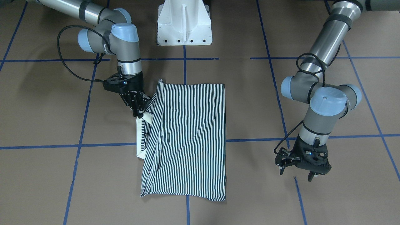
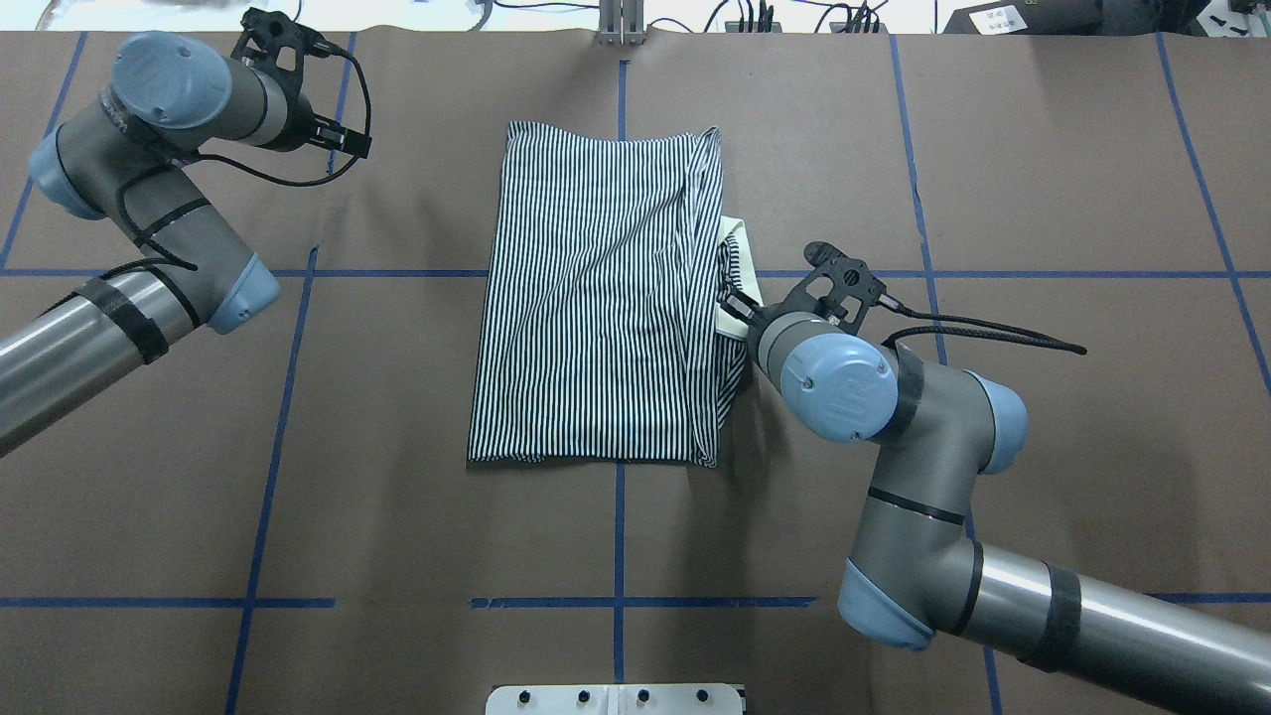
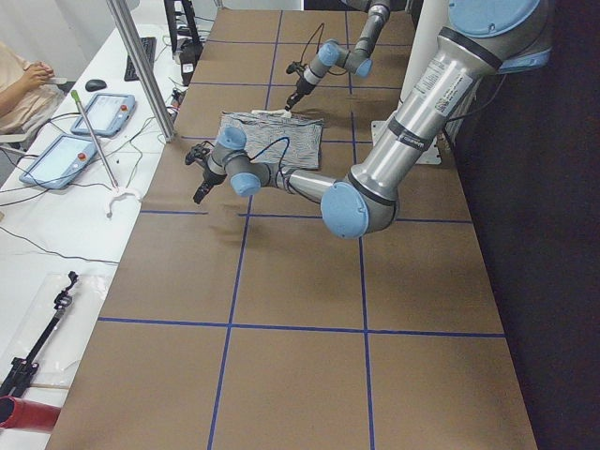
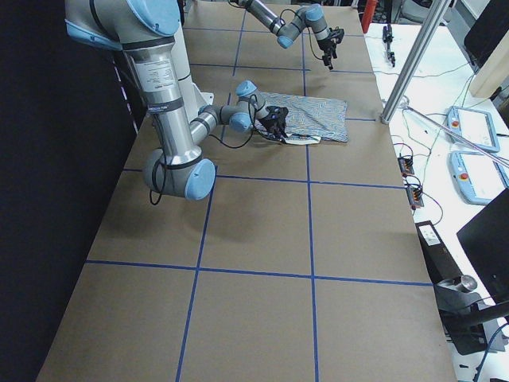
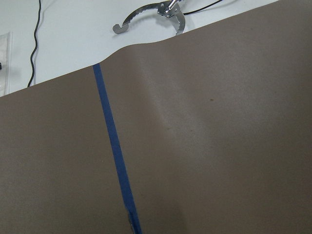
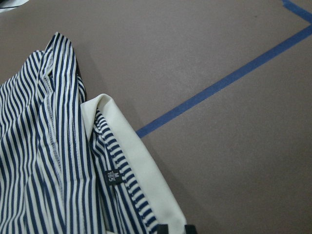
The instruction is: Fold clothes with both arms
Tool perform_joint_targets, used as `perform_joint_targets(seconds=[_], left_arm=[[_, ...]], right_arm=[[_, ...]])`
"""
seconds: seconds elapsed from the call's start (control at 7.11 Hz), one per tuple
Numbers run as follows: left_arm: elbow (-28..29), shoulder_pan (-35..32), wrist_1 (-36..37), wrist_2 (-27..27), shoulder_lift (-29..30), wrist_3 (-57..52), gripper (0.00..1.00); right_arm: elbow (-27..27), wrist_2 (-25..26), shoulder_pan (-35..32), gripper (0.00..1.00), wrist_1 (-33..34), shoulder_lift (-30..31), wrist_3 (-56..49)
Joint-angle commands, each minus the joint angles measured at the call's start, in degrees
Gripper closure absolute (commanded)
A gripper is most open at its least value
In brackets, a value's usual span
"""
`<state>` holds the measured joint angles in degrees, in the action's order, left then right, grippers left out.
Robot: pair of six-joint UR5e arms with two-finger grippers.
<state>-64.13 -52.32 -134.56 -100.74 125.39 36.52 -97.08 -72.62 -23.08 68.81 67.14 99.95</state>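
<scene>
The striped polo shirt (image 1: 187, 137) lies folded into a tall rectangle at the table's middle; it also shows in the overhead view (image 2: 596, 308). Its white collar (image 1: 139, 147) sticks out on the side of my right arm. My right gripper (image 1: 138, 114) points down at the collar's near end and is slightly open there. In the right wrist view the collar (image 6: 141, 170) runs down between the two fingertips (image 6: 162, 229). My left gripper (image 1: 297, 174) is open and empty, a little above bare table, well away from the shirt, near the far edge (image 2: 308, 84).
The white pedestal base (image 1: 184, 25) stands at the robot's side of the table. Blue tape lines (image 1: 187, 78) grid the brown surface. A metal hook tool (image 5: 151, 14) lies on the white bench beyond the far edge. A metal post (image 3: 141, 70) stands there too.
</scene>
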Motion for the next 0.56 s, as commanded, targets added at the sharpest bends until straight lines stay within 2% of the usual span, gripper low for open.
perform_joint_targets(seconds=[0.0, 0.14, 0.28, 0.42], left_arm=[[-1.95, 0.12, 0.09, -0.33, -1.37, 0.04, 0.0], [-2.48, 0.12, -0.09, -1.99, -1.9, 0.04, 0.0], [-3.18, 0.12, 0.0, -2.79, -2.34, 0.04, 0.0], [-3.36, 0.12, 0.0, -2.8, -2.6, 0.04, 0.0]], right_arm=[[-3.36, -3.72, -1.69, 0.0, 5.41, -0.51, -11.82], [-6.86, -9.5, -3.62, 0.0, 15.55, -2.96, -14.23], [-7.85, -11.21, -3.73, 0.0, 24.36, -7.94, -14.86], [-7.6, -11.49, -2.42, 0.0, 30.45, -11.47, -15.04]])
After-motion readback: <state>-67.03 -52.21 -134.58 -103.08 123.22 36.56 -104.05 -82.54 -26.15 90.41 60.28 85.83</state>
